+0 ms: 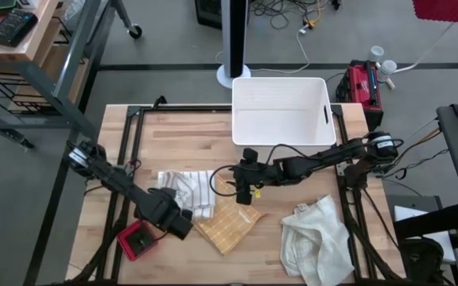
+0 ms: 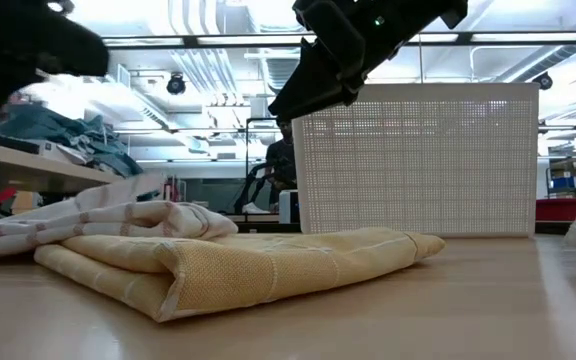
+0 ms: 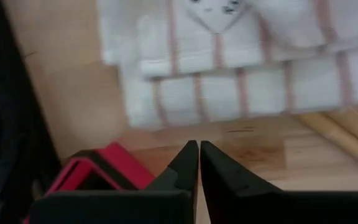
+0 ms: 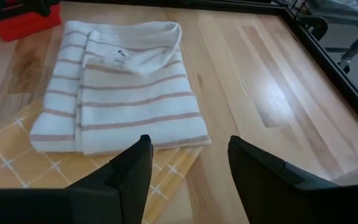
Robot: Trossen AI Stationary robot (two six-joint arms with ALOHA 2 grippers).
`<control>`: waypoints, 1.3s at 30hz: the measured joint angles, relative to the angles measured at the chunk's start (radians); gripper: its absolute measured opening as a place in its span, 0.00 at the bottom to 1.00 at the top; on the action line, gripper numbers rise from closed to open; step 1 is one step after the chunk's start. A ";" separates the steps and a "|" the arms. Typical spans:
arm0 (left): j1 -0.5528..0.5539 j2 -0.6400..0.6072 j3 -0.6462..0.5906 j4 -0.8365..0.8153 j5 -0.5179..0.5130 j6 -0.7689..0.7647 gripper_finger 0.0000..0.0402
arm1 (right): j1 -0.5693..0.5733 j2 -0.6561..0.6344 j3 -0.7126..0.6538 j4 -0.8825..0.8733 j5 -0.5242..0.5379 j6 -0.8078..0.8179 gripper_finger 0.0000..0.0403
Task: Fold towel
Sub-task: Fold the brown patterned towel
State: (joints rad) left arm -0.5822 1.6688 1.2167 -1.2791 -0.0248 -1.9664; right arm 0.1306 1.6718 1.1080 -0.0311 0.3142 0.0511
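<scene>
Jaws of left gripper pinched together, empty, just short of the striped towel, red tray beside them. Right gripper half open above striped towel and yellow towel; suggest taking one corner only, lifting low. White bin beyond looks empty.

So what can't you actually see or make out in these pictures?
- High view: the left gripper covers a corner of the striped towel.
- High view: the crumpled white cloth runs off the bottom edge.
- Low view: the yellow towel hides the table behind it; the red box is not visible.
- Left wrist view: the red box is partly hidden by the shut fingers.
- White basket: nothing visible inside from above.
</scene>
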 joint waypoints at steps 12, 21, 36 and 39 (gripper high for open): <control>-0.166 -0.015 0.000 -0.066 -0.271 -0.247 0.00 | 0.002 0.000 -0.004 0.002 -0.008 -0.019 0.49; -0.129 -0.014 0.000 0.063 -0.837 -0.084 0.05 | 0.002 0.000 -0.005 0.007 -0.008 -0.019 0.49; 0.105 0.072 0.000 0.262 -0.645 0.324 0.02 | 0.003 0.000 -0.016 -0.001 -0.009 0.002 0.49; 0.123 0.096 0.000 0.281 -0.643 0.352 0.03 | 0.003 0.000 -0.016 -0.002 -0.009 0.002 0.49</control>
State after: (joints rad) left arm -0.4588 1.7647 1.2171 -0.9983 -0.6678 -1.6145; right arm 0.1333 1.6718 1.0916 -0.0329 0.3050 0.0532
